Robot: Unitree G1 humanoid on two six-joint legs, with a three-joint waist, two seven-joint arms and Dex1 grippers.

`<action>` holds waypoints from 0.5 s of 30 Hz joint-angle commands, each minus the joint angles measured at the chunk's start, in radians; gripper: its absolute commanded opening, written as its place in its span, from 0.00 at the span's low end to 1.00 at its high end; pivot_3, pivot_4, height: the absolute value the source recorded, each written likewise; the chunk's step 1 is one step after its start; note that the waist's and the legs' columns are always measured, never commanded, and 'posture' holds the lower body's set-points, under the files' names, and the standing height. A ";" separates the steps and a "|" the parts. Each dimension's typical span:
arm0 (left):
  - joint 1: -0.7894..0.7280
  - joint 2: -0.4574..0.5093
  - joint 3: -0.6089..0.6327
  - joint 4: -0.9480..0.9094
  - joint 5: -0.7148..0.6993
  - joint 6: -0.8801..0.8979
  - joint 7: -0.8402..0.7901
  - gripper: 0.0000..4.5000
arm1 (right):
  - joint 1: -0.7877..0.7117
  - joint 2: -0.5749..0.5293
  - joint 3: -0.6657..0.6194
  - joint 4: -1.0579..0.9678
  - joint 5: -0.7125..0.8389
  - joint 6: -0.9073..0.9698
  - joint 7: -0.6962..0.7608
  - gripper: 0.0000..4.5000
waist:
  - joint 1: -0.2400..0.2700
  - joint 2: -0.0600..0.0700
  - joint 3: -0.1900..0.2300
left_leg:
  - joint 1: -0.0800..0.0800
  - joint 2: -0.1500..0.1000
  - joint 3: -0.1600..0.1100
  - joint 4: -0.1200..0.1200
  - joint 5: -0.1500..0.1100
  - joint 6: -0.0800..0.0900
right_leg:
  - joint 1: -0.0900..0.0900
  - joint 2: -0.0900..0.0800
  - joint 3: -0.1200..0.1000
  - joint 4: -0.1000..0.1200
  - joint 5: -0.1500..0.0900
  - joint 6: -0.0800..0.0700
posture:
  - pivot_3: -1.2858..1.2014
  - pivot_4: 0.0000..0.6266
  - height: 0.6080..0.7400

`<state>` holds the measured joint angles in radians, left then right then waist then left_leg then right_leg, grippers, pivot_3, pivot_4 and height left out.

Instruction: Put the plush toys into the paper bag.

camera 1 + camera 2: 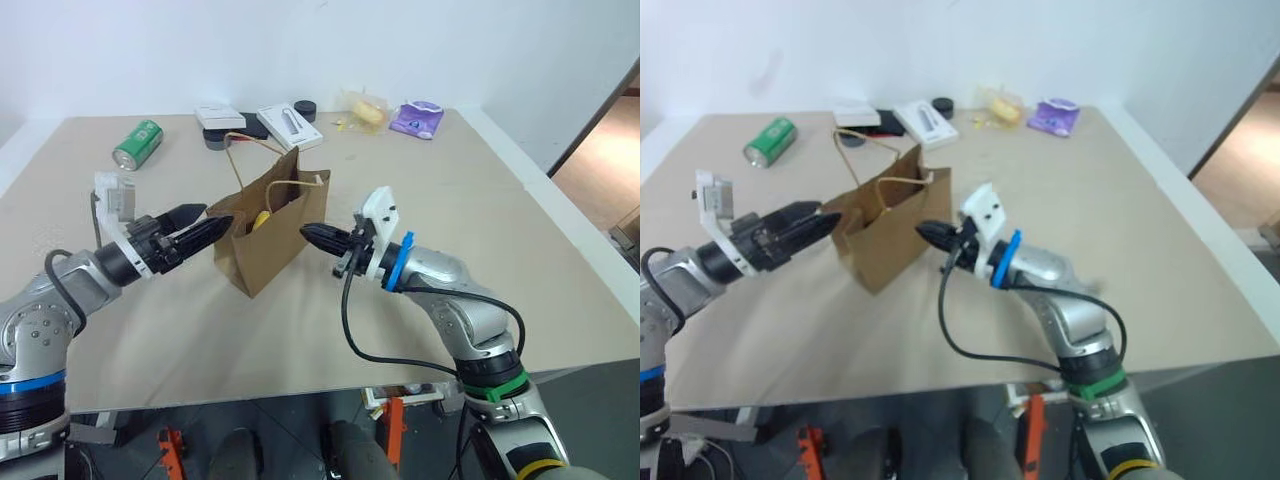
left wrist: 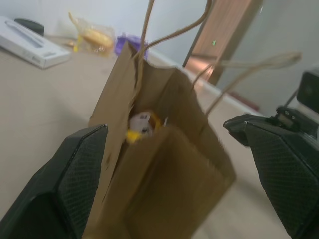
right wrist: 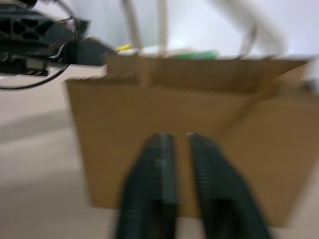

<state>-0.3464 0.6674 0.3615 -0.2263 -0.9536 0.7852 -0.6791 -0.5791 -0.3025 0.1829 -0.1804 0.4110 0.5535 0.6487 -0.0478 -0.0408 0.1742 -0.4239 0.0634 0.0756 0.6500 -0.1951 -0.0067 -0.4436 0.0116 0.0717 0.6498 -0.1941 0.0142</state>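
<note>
Brown kraft: the paper bag (image 1: 265, 235), standing upright near the middle of the desk (image 1: 480, 250), mouth up, two twisted cord handles rising above the rim.

Contents: one of the plush toys, the yellow-and-white chick (image 2: 141, 124), lying inside against a side wall. A second toy cannot be made out inside the bag, nor on the desk.

Left gripper (image 1: 205, 227): level, pointing at the bag's left side, fingers (image 2: 79, 169) spread wide with a corner of the bag between them; not clamped on the paper.

Right gripper (image 1: 318, 236): level, pointing at the bag's right face, just short of the paper; fingers (image 3: 154, 184) drawn together, holding nothing.

Far edge of desk, well apart from the bag: green can (image 1: 138, 143) on its side, white boxes (image 1: 288, 126), a dark round item (image 1: 305, 108), a yellow item in clear wrapper (image 1: 367, 112), a purple pouch (image 1: 418, 119).

Handling note, as judgement: the step looks like steadying or settling the bag after a drop. Keep both grippers low on the walls rather than near the cords, which could snag a fingertip. Press gently; the paper will tip or slide under a sideways push. Confirm the brown toy's whereabouts before withdrawing.
</note>
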 commanded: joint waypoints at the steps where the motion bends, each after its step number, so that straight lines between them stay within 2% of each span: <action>1: 0.005 0.054 -0.016 -0.026 0.080 -0.073 -0.058 1.00 | -0.061 0.032 0.033 0.023 -0.013 0.005 0.013 0.03 | -0.001 0.000 0.000 | 0.000 0.000 0.000 0.000 0.000 0.000 | 0.000 0.000 0.000 0.000 0.000 0.000 | 0.52 0.24 1.00; 15: 0.088 0.044 -0.091 -0.027 0.201 -0.170 -0.138 1.00 | -0.218 0.173 0.063 0.290 -0.093 -0.057 0.039 0.03 | 0.000 -0.001 0.000 | -0.001 0.000 0.001 -0.009 0.000 -0.001 | -0.006 0.000 0.000 0.000 -0.002 -0.003 | 0.52 0.24 1.00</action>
<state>-0.2518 0.7151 0.2710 -0.2389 -0.7655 0.6476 -0.8135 -0.7628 -0.1434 0.2513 0.1095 0.3232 0.5227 0.6830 -0.0481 -0.0418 0.1738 -0.4253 0.0637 0.0765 0.6402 -0.1951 -0.0076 -0.4499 0.0119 0.0716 0.6495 -0.1959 0.0117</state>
